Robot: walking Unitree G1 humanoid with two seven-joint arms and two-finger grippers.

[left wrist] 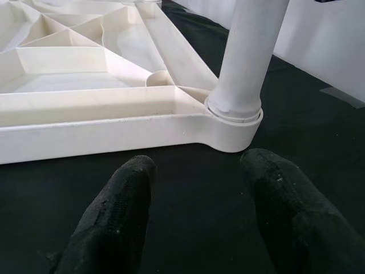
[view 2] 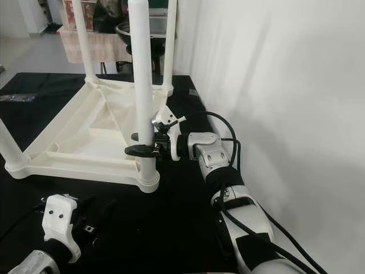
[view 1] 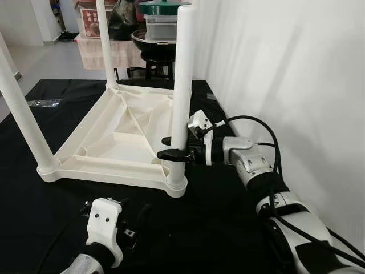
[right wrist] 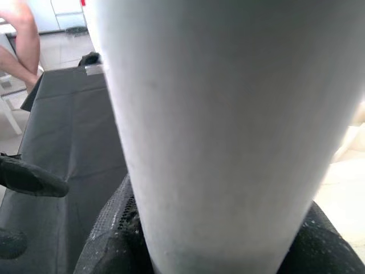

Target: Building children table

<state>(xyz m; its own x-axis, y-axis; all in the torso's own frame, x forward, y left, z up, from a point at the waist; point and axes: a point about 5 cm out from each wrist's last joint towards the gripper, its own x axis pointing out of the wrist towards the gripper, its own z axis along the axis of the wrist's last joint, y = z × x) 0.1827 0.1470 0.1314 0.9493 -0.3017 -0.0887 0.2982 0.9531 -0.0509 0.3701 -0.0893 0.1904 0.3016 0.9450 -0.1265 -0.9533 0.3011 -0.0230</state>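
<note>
Children's table (view 1: 122,140) lies upside down on the black cloth (view 1: 217,217), its white legs pointing up. Right gripper (view 1: 174,148) has its jaws closed around the nearest leg (view 1: 181,85), low, near the socket. Left gripper (left wrist: 197,214) hovers with jaws apart, holding nothing, the corner socket (left wrist: 234,123) just ahead of them

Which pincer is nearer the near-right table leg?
Right. The right pincer is clamped around the near-right table leg, just above its socket. The left pincer sits low over the black mat, open, short of that corner and touching nothing.
</note>
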